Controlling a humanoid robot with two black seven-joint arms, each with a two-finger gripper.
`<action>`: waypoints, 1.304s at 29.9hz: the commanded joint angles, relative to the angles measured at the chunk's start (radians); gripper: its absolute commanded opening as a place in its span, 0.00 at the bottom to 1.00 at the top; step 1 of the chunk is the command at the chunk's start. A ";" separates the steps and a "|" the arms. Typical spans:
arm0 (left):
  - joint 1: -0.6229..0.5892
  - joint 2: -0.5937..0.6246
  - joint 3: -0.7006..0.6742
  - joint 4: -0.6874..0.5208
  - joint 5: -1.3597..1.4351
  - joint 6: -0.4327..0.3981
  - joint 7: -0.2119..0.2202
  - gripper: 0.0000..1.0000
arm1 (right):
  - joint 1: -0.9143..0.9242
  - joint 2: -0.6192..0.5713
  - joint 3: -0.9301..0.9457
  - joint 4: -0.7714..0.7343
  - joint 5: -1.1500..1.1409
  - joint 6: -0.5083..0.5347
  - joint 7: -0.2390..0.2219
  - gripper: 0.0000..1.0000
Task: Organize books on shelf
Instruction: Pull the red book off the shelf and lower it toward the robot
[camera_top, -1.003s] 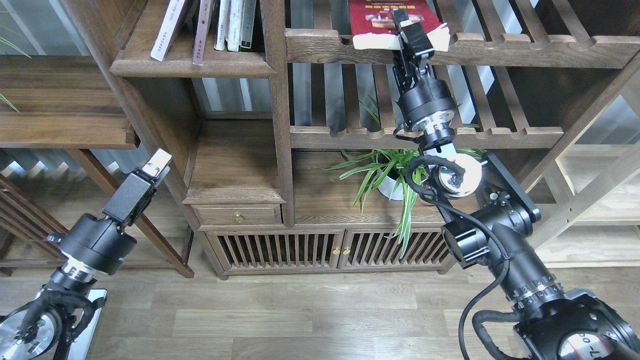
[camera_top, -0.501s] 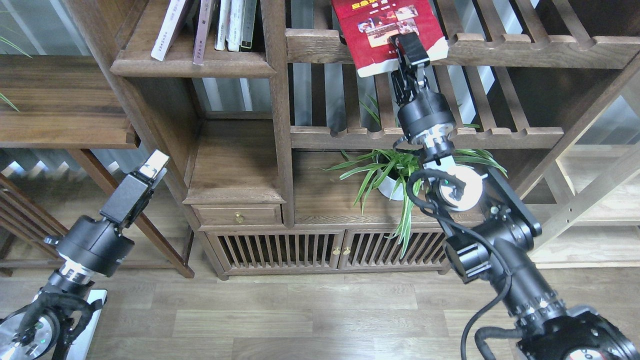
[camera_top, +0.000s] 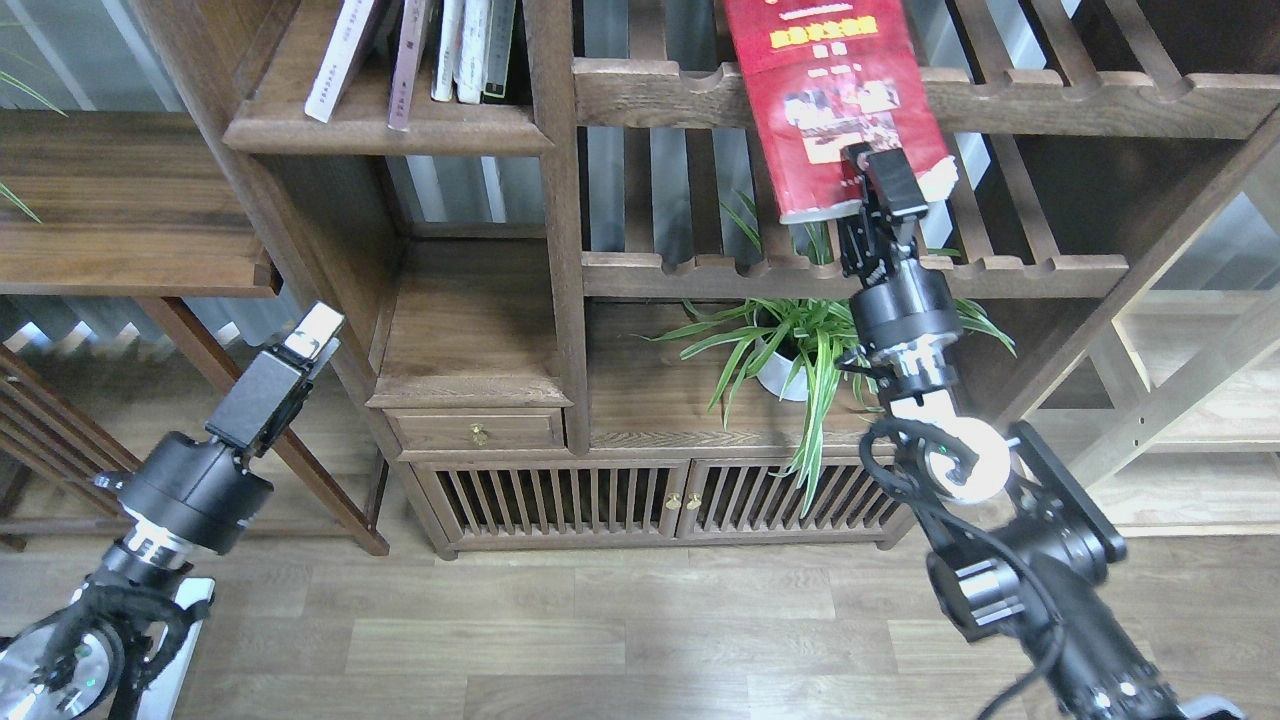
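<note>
Head view
Right jaws (camera_top: 882, 190): closed on the lower right corner of the red book (camera_top: 835, 105); one finger (camera_top: 897, 182) lies across the cover.
Red book: a glossy bright red paperback with a yellow title and small photos. It tilts up and to the left of my right jaws, in front of the upper slatted rack (camera_top: 1000, 100), and its top runs out of view.
Left jaws (camera_top: 312, 330): low at the left, far from the book and holding nothing. Seen edge-on with a pale tip, so I cannot tell whether they are open or closed.
Shelf (camera_top: 385, 125): a dark brown board with a thick rounded front edge, well to the left of my right jaws and up and to the right of my left jaws.
Books on shelf (camera_top: 455, 50): thin pale and dark volumes, leaning or upright; their tops are cut off.
In the way: a dark wooden post (camera_top: 555, 200) stands between the shelf and the red book. The lower slatted rack (camera_top: 800, 270), with a scalloped rail, runs just below my right jaws.
Plant (camera_top: 800, 345): long green and white leaves in a white pot, just left of my right wrist, the leaves touching the arm's outline.
Cabinet (camera_top: 560, 500): below, with a small drawer, brass knobs and slatted doors.
Floor (camera_top: 600, 630): grey-brown wood planks.
</note>
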 joint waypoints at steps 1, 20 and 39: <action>0.000 0.000 0.012 0.000 -0.001 0.000 0.000 0.99 | -0.064 -0.022 0.000 0.000 0.004 0.052 -0.002 0.03; 0.046 0.000 0.126 -0.001 0.012 0.000 0.000 0.99 | -0.300 -0.010 -0.109 0.038 0.003 0.065 -0.037 0.04; 0.077 0.000 0.161 -0.018 -0.062 0.000 0.000 0.99 | -0.348 0.081 -0.250 0.121 -0.065 0.065 -0.042 0.05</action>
